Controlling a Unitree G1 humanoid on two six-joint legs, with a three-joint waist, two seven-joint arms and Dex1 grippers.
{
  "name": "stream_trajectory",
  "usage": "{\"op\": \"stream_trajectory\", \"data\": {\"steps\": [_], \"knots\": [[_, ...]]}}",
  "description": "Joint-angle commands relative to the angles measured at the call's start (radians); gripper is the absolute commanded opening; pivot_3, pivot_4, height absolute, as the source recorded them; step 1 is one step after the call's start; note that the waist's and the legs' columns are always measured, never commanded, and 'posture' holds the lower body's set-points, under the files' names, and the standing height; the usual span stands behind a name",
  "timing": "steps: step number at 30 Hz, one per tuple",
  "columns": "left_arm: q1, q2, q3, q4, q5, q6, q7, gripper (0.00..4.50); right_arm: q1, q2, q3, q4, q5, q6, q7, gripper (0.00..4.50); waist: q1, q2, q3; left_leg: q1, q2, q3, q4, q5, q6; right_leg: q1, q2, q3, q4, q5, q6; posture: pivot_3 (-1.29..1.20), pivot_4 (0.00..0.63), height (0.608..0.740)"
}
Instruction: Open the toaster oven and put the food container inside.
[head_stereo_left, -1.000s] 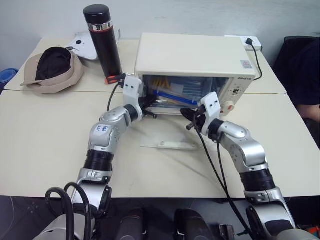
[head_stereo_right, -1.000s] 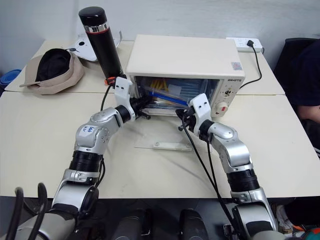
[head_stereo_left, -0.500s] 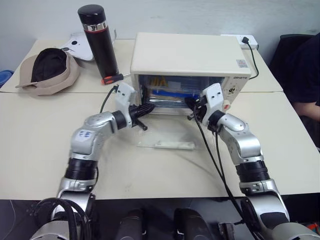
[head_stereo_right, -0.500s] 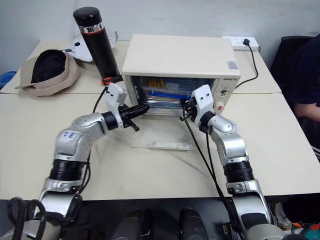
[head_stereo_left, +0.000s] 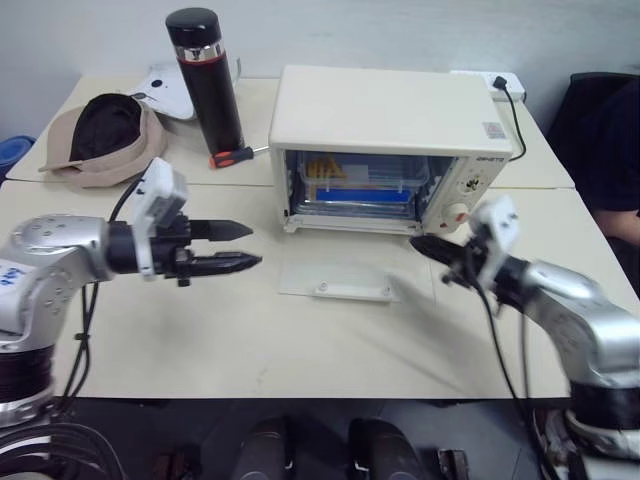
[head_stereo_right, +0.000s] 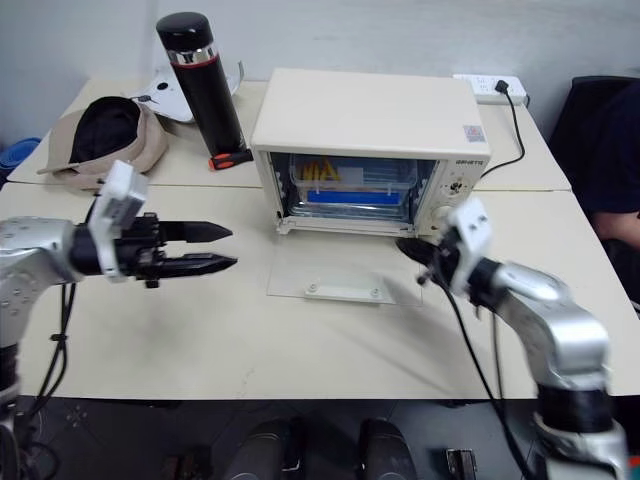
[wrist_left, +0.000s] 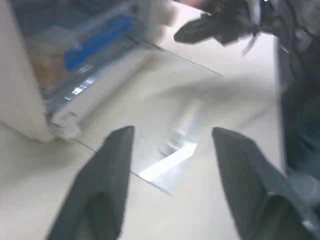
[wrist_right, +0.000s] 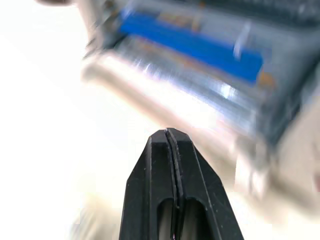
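The cream toaster oven (head_stereo_left: 390, 115) stands at the back of the table, its glass door (head_stereo_left: 338, 278) dropped flat onto the tabletop with the bar handle (head_stereo_left: 345, 290) at its front. Inside on the rack sits the food container (head_stereo_left: 358, 186), clear with a blue clip (wrist_right: 195, 47) and yellow strips. My left gripper (head_stereo_left: 243, 246) hovers well to the left of the door, open and empty, its fingers (wrist_left: 112, 170) spread. My right gripper (head_stereo_left: 420, 245) is shut on nothing, just right of the door and below the knobs.
A black thermos (head_stereo_left: 207, 75), a red-handled screwdriver (head_stereo_left: 232, 156) and a tan cap (head_stereo_left: 105, 135) lie at the back left. A power strip (head_stereo_left: 500, 85) with a black cord sits behind the oven. A person in dark clothing (head_stereo_left: 610, 150) is at the right edge.
Both grippers have drawn back from the oven mouth toward me and outward. The left gripper has opened. The food container stays inside the oven.
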Motion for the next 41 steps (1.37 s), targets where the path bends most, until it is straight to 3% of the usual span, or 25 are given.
{"op": "stream_trajectory", "data": {"steps": [1, 3, 7, 14, 19, 22, 27, 29, 34, 39, 41], "knots": [[0.009, 0.076, 0.034, -0.007, -0.026, -0.016, -0.08, 3.99, 0.133, -0.059, -0.107, -0.138, 0.115, 0.082, 0.045, 0.0, 0.0, 0.0, 0.0, 0.001, 0.0, 0.0, 0.0, 0.0, 0.0, 0.0, 0.0, 0.0, 0.0, 0.0, 0.0, 0.0, 0.15, 0.74], [0.009, 0.105, 0.03, 0.011, -0.018, -0.036, -0.11, 4.48, 0.228, -0.067, -0.119, -0.174, 0.108, 0.073, 0.042, 0.0, 0.001, 0.0, 0.0, 0.001, 0.001, -0.001, -0.001, 0.0, -0.002, 0.0, 0.0, 0.0, 0.001, 0.0, -0.001, 0.0, 0.15, 0.74], [-0.003, 0.12, 0.016, 0.035, -0.006, -0.07, -0.132, 4.48, 0.313, -0.03, -0.054, -0.146, 0.01, -0.017, -0.009, 0.0, -0.004, 0.0, 0.0, 0.002, 0.001, 0.0, -0.001, 0.0, -0.002, -0.001, 0.0, 0.001, 0.001, -0.001, -0.001, 0.0, 0.15, 0.74], [-0.106, 0.088, -0.044, 0.082, 0.033, -0.098, -0.086, 4.48, 0.224, 0.114, 0.058, -0.004, -0.098, -0.095, -0.128, 0.0, -0.001, 0.0, 0.0, 0.001, 0.0, 0.001, -0.001, 0.0, -0.002, -0.002, 0.001, 0.001, 0.002, -0.001, -0.001, 0.0, 0.15, 0.74], [-0.127, 0.095, -0.069, 0.128, 0.084, -0.143, -0.096, 4.48, 0.115, 0.144, 0.015, -0.011, -0.004, -0.051, -0.121, 0.0, -0.003, 0.0, 0.0, 0.0, 0.001, 0.001, 0.0, 0.0, -0.001, -0.003, 0.002, 0.001, 0.002, -0.001, -0.001, 0.0, 0.15, 0.74], [-0.132, 0.102, -0.063, 0.158, 0.092, -0.153, -0.103, 4.5, 0.039, 0.104, -0.088, -0.04, 0.163, 0.037, -0.091, 0.64, -0.001, 0.0, 0.0, 0.0, 0.001, 0.001, 0.0, 0.0, -0.001, -0.003, 0.002, 0.001, 0.004, -0.001, -0.001, 0.0, 0.15, 0.74], [-0.127, 0.13, -0.038, 0.238, 0.122, -0.198, -0.122, 4.5, -0.117, -0.158, -0.242, 0.023, 0.376, 0.169, 0.076, 2.13, 0.001, 0.003, 0.002, 0.0, 0.0, 0.001, 0.001, -0.001, 0.001, -0.003, 0.001, 0.001, 0.003, 0.0, -0.001, 0.0, 0.15, 0.74], [-0.12, 0.16, -0.019, 0.259, 0.132, -0.22, -0.148, 4.5, -0.11, -0.299, -0.273, 0.056, 0.367, 0.15, 0.226, 2.89, 0.004, 0.002, 0.001, -0.001, 0.001, 0.0, 0.0, -0.001, 0.001, -0.002, 0.001, -0.001, 0.002, 0.0, -0.001, 0.0, 0.15, 0.74], [-0.164, 0.206, 0.03, 0.316, 0.116, -0.226, -0.168, 4.5, -0.165, -0.49, -0.264, 0.288, 0.246, 0.071, 0.344, 4.48, -0.002, 0.002, 0.001, -0.001, 0.001, 0.004, 0.002, -0.003, 0.004, -0.002, 0.001, 0.001, 0.002, 0.0, 0.0, 0.0, 0.15, 0.74], [-0.212, 0.176, 0.068, 0.322, 0.071, -0.178, -0.131, 4.5, -0.2, -0.476, -0.249, 0.375, 0.229, 0.039, 0.363, 4.48, -0.004, 0.002, 0.001, 0.0, 0.001, 0.006, 0.003, -0.003, 0.005, -0.003, 0.0, 0.003, 0.002, 0.0, 0.001, 0.0, 0.15, 0.74], [-0.137, 0.161, 0.074, 0.278, 0.102, -0.213, -0.112, 4.5, -0.179, -0.417, -0.236, 0.347, 0.218, 0.027, 0.326, 4.48, -0.006, 0.002, 0.001, 0.0, 0.001, 0.006, 0.002, -0.002, 0.004, -0.003, 0.0, 0.004, 0.002, 0.0, 0.001, 0.0, 0.15, 0.74]]}}
